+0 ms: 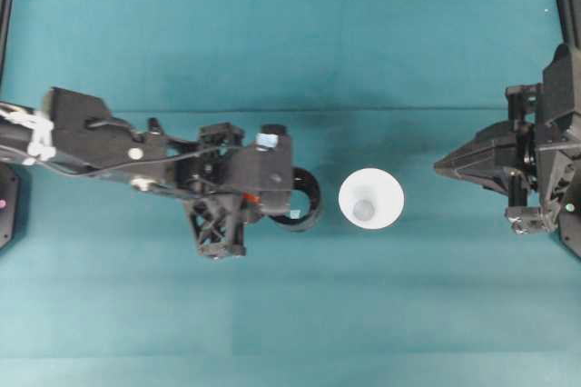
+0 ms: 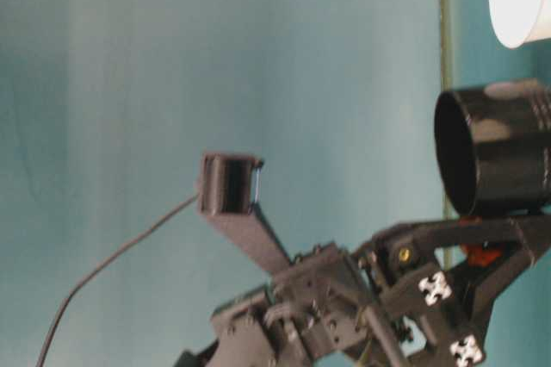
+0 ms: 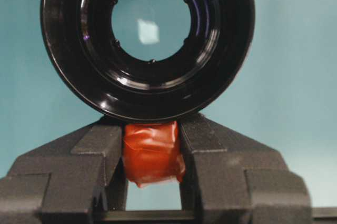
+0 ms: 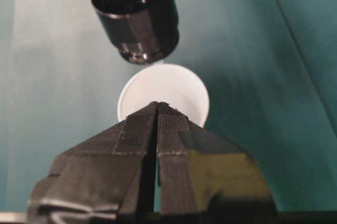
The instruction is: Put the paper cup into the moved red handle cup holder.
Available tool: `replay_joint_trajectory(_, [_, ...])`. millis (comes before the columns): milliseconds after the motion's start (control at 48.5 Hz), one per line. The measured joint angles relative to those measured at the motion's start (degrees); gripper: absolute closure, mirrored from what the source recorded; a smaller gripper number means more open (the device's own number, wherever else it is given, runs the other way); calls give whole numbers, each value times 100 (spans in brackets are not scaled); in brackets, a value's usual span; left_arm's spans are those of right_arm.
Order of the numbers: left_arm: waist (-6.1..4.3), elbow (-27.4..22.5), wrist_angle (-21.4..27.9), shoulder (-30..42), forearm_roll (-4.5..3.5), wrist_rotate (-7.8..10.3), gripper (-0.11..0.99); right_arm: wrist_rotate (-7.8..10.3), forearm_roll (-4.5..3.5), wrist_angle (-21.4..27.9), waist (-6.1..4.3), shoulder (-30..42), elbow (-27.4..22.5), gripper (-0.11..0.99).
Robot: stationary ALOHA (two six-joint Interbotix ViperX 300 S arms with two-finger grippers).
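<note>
Paper cup [image 1: 371, 198] is standing upright, mouth up, on the teal cloth [image 1: 290, 51] near the middle of the table, with its small grey base showing through the open top. Going left to right in the overhead view: the left arm is reaching in from the left edge, and the left gripper [image 1: 253, 197] is pinching the red handle [image 3: 153, 152] of the black cup holder [image 1: 302, 198]. In the left wrist view both fingers [image 3: 95, 148] are pressing on the red tab from either side, and the holder's glossy ring is sitting just beyond them, with teal cloth showing through its open centre. The holder is sitting just left of the paper cup, close to it but apart. In the table-level view the holder [image 2: 495, 147] is upright with its mouth facing up. To the right of the cup, the right gripper [image 1: 439, 167] is pointing at it from a short way off, fingers pressed together and holding nothing. The cloth is covering the whole table, smooth and slightly shaded in bands, with a faint crease line running across it.
</note>
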Motion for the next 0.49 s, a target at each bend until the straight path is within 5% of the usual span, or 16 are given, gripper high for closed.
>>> replay_joint_trajectory(165, [-9,-211,246,141,-9,264,62,0,0,-9,-9,0,0,98])
replay_joint_trajectory(495, [105,-220,308,387,-9,281,62,0,0,0,0,0,0,98])
